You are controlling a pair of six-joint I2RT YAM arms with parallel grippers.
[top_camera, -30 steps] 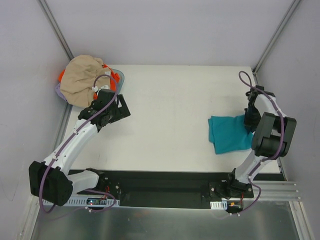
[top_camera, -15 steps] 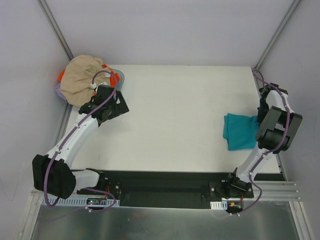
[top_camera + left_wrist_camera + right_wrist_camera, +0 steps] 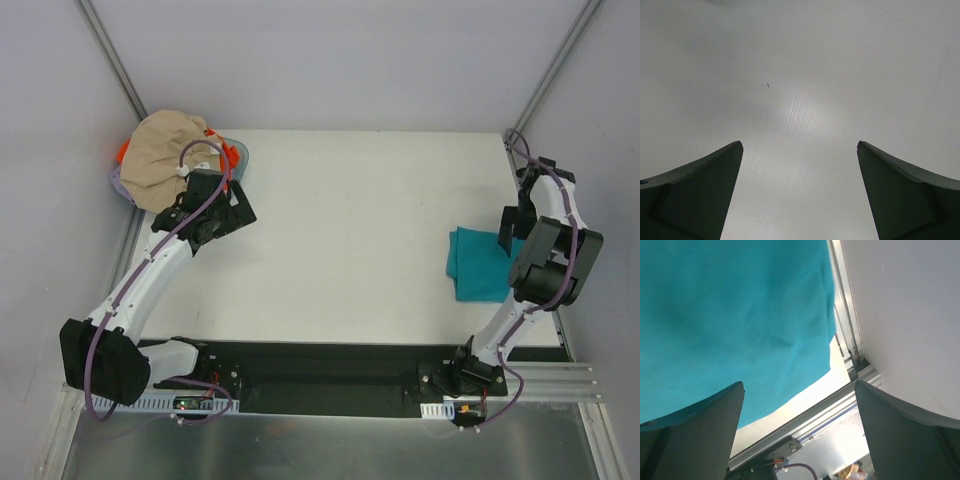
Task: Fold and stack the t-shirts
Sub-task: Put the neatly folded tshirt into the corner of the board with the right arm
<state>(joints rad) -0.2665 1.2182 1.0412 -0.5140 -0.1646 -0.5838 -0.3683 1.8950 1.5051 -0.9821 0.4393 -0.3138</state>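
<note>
**Both hands wide; teal shirt folded at rt edge of table**

Rt hand stands wide over the teal t-shirt, fingers well apart w/ nothing pinched betw. them. In the wrist view the cloth fills the upper left, and its lower edge stops short of the metal rail along the table's rt side. From the top cam the teal t-shirt lies folded in a compact, roughly square shape on the table, close to the rt edge and partly under the rt arm.

Left hand is also wide, fingers far apart, w/ only bare white table below it. From above, the left hand sits near the far-left corner, just beside the basket.

The beige t-shirt is heaped unfolded on top of the basket and covers most of it. The orange t-shirt peeks out from under the beige one at the left and top rt. Both are well apart from the teal one.
</note>
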